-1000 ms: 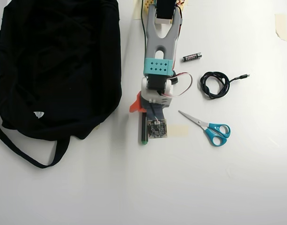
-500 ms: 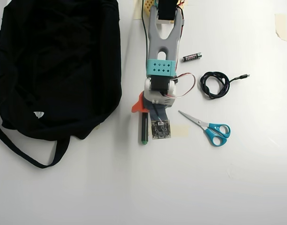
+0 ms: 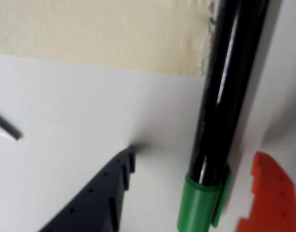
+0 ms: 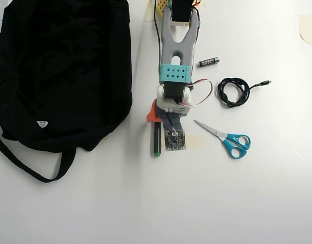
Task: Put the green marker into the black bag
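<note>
the claw (image 3: pixel 186 193) has narrowed around the green marker (image 3: pixel 220 106), perhaps not yet touching it.

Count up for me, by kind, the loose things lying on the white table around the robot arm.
Bags: 1, the black bag
Markers: 1, the green marker
Scissors: 1, blue-handled scissors
Batteries: 1, battery
Cables: 1, coiled black cable
Total: 5

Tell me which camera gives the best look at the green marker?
The wrist view: the green marker fills it, black barrel and green cap clear between the tool's fingers. The overhead view shows only its lower part; the arm hides the rest.
</note>
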Robot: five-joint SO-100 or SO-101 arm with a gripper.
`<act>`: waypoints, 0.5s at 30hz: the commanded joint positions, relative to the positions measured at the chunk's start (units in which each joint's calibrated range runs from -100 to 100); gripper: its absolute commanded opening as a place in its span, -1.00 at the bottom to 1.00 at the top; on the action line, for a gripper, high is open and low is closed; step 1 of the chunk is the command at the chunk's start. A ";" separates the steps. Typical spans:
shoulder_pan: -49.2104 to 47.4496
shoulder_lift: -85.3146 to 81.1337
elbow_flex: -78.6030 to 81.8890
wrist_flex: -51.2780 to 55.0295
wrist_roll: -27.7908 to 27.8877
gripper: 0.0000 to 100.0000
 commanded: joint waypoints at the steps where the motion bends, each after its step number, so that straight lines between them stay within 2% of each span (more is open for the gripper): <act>1: -0.64 0.52 0.53 0.35 -0.03 -0.39; 9: -0.12 0.61 0.71 0.35 -0.14 -0.40; 15: 0.26 0.61 0.71 0.26 -0.14 -0.48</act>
